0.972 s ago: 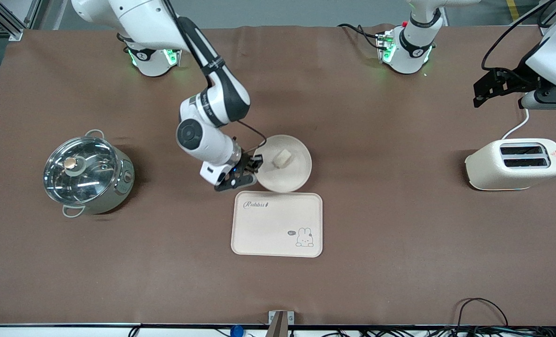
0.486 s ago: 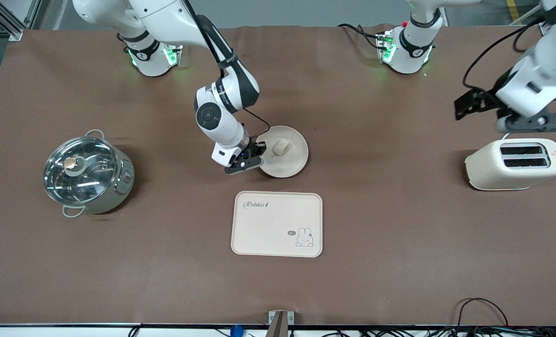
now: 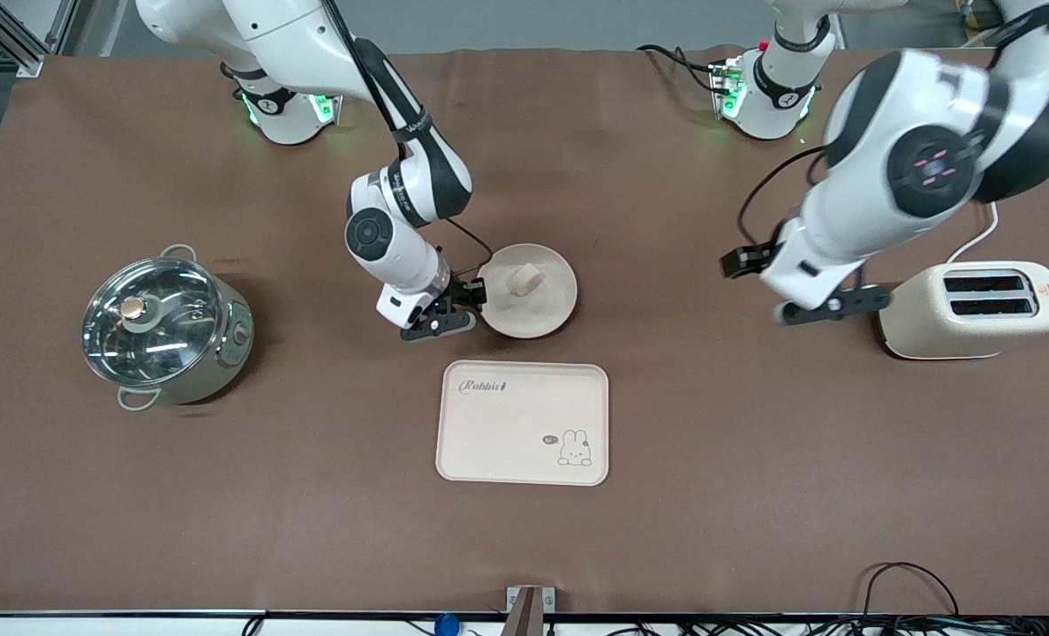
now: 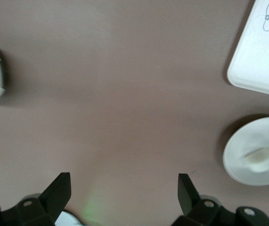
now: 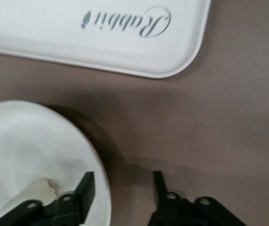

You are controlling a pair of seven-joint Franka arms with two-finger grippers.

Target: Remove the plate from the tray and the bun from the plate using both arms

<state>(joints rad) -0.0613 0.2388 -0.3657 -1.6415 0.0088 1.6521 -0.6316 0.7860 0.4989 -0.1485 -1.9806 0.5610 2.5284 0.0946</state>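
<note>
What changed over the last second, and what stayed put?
The right gripper carried the plate, bun still on it, clear of the tray onto the table and has opened, its fingers now straddling the rim. The left gripper swung in from above the toaster, open. Tray, toaster and pot unchanged.

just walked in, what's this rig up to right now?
The plate is off the tray and sits on the table, farther from the front camera than the tray, with the bun on it. The right gripper is at the plate's rim, fingers apart astride the edge, apparently letting go. The left gripper, open and empty, is over bare table between the plate and the toaster. The bun is not yet lifted.
</note>
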